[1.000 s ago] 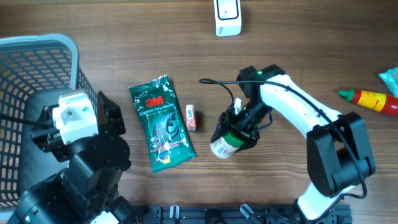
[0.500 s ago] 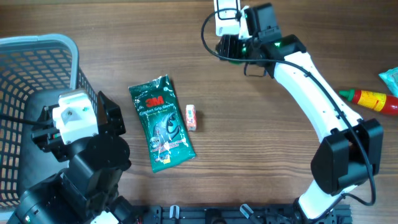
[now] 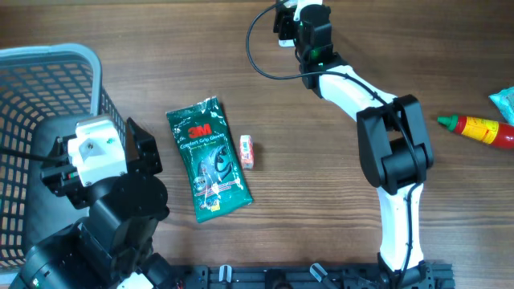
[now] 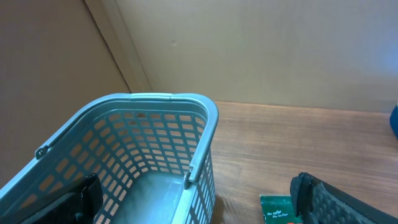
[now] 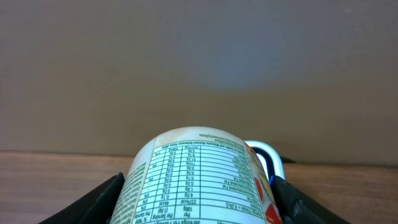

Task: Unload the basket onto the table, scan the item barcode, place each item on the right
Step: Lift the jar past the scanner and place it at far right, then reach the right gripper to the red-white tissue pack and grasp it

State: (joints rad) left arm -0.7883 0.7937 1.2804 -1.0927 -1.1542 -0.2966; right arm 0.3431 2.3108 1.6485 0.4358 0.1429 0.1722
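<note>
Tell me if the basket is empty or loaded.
Empty where visible: the basket shows bare floor in the left wrist view; near part hidden.

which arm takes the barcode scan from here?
Right. The right gripper grips the white-labelled cylindrical container, its printed label facing the wrist camera, at the wooden table's far edge. The left gripper hangs open and empty above the blue-grey plastic basket.
</note>
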